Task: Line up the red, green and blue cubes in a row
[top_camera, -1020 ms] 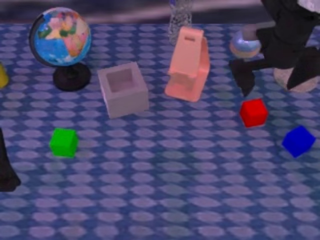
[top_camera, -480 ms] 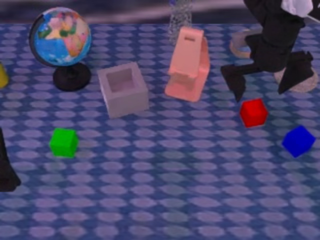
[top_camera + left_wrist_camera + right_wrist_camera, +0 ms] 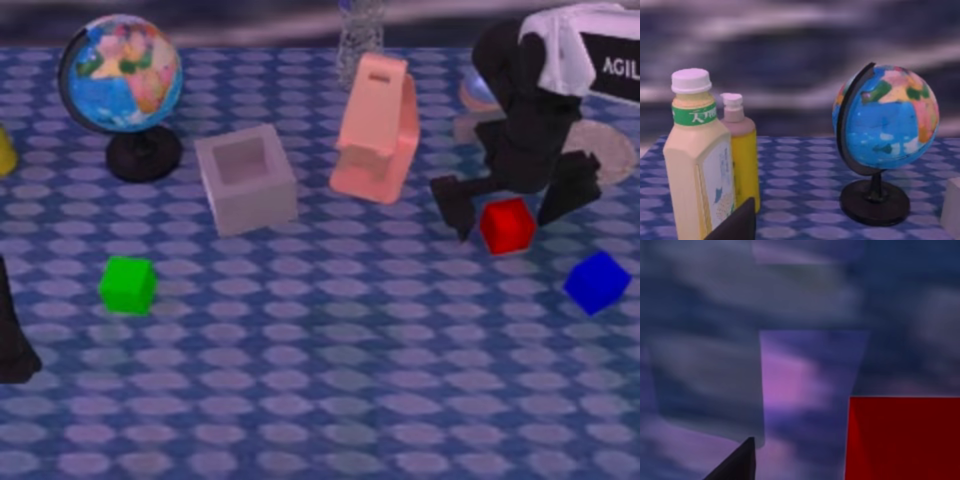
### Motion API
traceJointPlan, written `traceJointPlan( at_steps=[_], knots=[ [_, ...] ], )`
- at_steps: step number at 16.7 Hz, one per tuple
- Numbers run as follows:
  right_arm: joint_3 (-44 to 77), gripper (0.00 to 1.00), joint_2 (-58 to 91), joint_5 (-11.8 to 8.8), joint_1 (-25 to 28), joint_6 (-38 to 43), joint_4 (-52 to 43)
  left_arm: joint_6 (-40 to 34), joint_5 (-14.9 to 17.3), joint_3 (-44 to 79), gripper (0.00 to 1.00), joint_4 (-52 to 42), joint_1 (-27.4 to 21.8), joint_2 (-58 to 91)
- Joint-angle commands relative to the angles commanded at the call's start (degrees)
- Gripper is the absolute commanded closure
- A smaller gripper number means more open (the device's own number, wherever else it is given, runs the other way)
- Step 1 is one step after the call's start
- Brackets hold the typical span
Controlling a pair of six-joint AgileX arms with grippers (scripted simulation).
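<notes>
Two arms share the patterned blue tabletop (image 3: pixel 330 400). By size, the right arm comes first, reaching in from about one o'clock in the top view; its right gripper (image 3: pixel 510 205) hangs over the red cube (image 3: pixel 507 224) with the fingers (image 3: pixel 455 203) spread wide, one on each side of the cube and neither touching it. In the right wrist view the red cube (image 3: pixel 902 437) fills one corner and a dark fingertip (image 3: pixel 737 462) shows apart from it.

Next in size is the globe (image 3: pixel 122 75) on its black stand at about ten o'clock, also seen close in the left wrist view (image 3: pixel 885 125). A pink upright holder (image 3: pixel 378 130) stands near twelve o'clock, and a hollow greyish-lilac box (image 3: pixel 246 178) sits between the globe and that holder, tilted a little against the tabletop's edges. In the left wrist view a cream bottle (image 3: pixel 697 165) with a white cap stands just in front of a smaller yellow bottle (image 3: pixel 742 155).

The left arm (image 3: pixel 12 340) is parked at the nine o'clock edge; whether its fingers are open or closed I cannot tell.

Smallest are the three cubes. The red one lies at about two o'clock, the blue cube (image 3: pixel 597 282) at three o'clock, near the red but apart from it, and the green cube (image 3: pixel 127 284) well apart from both at nine o'clock, below the globe.
</notes>
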Motion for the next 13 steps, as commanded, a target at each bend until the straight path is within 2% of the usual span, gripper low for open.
traceJointPlan(
  at_steps=[6,13],
  knots=[
    [-2.0,0.0,1.1,0.0,0.1,0.1,2.5,0.0,0.0,0.0,0.0,0.0,0.0,0.0],
    [-2.0,0.53,1.1,0.0,0.1,0.1,2.5,0.0,0.0,0.0,0.0,0.0,0.0,0.0]
  ],
)
